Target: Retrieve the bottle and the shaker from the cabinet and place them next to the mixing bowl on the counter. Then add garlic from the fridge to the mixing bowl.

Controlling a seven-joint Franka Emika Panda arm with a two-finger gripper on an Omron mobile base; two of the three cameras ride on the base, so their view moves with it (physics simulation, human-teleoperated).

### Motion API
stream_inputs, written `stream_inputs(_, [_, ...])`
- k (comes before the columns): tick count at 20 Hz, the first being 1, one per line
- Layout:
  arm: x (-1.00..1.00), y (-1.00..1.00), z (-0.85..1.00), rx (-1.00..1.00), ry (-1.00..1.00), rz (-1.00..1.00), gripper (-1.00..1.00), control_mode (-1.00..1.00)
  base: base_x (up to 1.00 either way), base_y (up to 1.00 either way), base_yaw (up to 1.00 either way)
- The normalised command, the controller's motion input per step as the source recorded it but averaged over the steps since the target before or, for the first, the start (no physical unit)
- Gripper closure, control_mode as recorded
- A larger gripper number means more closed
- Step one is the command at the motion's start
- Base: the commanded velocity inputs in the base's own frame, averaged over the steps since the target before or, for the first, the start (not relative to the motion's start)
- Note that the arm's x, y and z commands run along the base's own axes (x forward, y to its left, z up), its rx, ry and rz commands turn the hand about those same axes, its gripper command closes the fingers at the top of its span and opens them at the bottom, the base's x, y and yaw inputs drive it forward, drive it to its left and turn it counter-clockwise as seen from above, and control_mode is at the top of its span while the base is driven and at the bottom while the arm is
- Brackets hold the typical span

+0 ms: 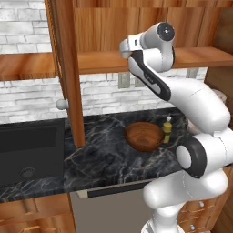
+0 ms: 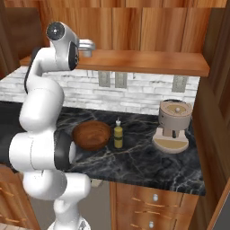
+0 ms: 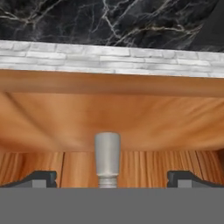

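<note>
The grey shaker (image 3: 107, 157) stands on the plank shelf (image 3: 113, 118) of the wooden cabinet (image 1: 100, 61). My gripper (image 3: 111, 177) is open, with one fingertip (image 3: 41, 178) far to each side of the shaker and clear gaps between. From the right base the shaker (image 2: 88, 46) shows as a grey stub beside my hand on the shelf (image 2: 143, 60). The olive-yellow bottle (image 1: 167, 129) (image 2: 118, 135) stands upright on the black marble counter (image 1: 104, 159), right beside the wooden mixing bowl (image 1: 144, 135) (image 2: 92, 134).
The cabinet door (image 1: 70, 73) hangs open with its knob (image 1: 61, 104) over the counter's left part. A dark sink (image 1: 27, 150) lies to the left. A tan coffee machine (image 2: 173, 126) stands at the right of the counter (image 2: 148, 161). Drawers (image 2: 152, 202) are below.
</note>
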Motion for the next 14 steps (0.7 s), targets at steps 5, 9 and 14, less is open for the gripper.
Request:
stream_inputs(5, [0.5, 0.0, -0.04, 0.0, 0.0, 0.0, -1.0, -1.0, 0.0, 0.0, 0.0])
stream_inputs(9, [0.5, 0.0, -0.06, 0.0, 0.0, 0.0, -1.0, -1.0, 0.0, 0.0, 0.0])
stream_inputs(14, [0.48, 0.1, -0.07, -0.01, 0.0, 0.0, -1.0, -1.0, 0.0, 0.0, 0.0])
